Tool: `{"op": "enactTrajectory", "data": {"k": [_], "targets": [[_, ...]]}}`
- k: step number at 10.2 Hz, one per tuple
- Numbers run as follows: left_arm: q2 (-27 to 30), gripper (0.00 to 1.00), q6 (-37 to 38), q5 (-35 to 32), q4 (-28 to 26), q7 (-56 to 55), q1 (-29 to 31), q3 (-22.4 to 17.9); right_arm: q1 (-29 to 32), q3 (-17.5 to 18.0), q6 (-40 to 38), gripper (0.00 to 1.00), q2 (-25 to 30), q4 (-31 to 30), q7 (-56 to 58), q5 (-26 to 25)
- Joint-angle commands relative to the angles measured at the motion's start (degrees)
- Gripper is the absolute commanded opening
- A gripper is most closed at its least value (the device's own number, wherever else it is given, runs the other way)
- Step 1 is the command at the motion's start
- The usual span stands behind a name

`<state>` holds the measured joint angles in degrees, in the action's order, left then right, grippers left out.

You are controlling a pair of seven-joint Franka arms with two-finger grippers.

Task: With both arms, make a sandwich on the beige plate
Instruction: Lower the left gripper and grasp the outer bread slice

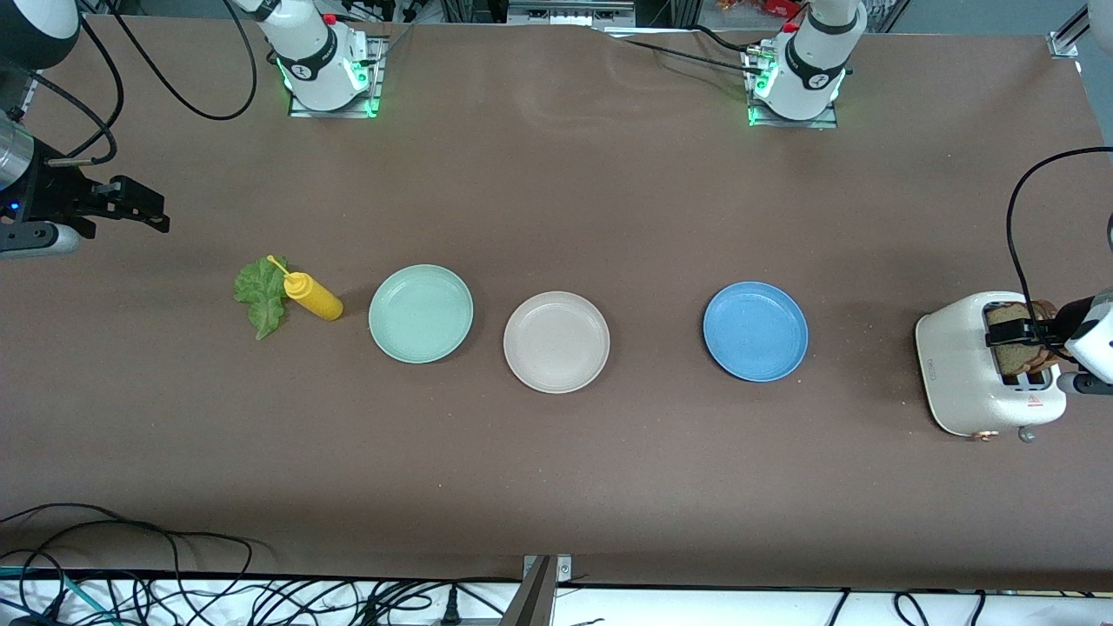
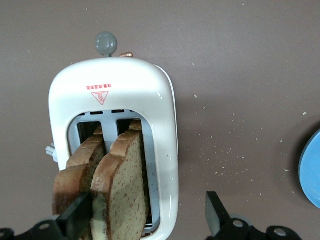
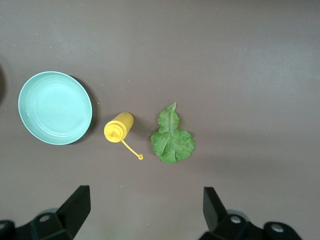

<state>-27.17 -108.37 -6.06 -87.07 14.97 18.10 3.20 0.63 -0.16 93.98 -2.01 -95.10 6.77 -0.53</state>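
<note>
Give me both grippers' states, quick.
Left gripper: open, over the toaster, fingers straddling a bread slice.
Right gripper: open, holding nothing, above the table.

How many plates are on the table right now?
3, in a row: the mint plate toward the right arm's end, the beige plate in the middle, the blue plate toward the left arm's end. All fully visible.

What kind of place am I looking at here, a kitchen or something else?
Probably a robotics lab set up as a mock kitchen. Two arms are bolted to a brown table, loose cables hang along its edge, and a toaster with bread sits beside plain empty plates such as the beige plate.
</note>
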Motion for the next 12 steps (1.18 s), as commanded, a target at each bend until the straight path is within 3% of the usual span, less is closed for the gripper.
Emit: {"op": "enactTrajectory", "data": {"k": [1, 12], "targets": [[-0.3, 1.0, -0.7, -0.1, 0.2, -1.2, -0.3, 0.6, 0.0, 0.0, -1.1, 1.0, -0.5, 1.3, 0.3, -0.2], [-1.5, 1.0, -0.2, -0.9, 2.3, -2.4, -0.5, 0.9, 0.2, -0.2, -1.1, 1.0, -0.6, 1.3, 0.4, -0.2]]}}
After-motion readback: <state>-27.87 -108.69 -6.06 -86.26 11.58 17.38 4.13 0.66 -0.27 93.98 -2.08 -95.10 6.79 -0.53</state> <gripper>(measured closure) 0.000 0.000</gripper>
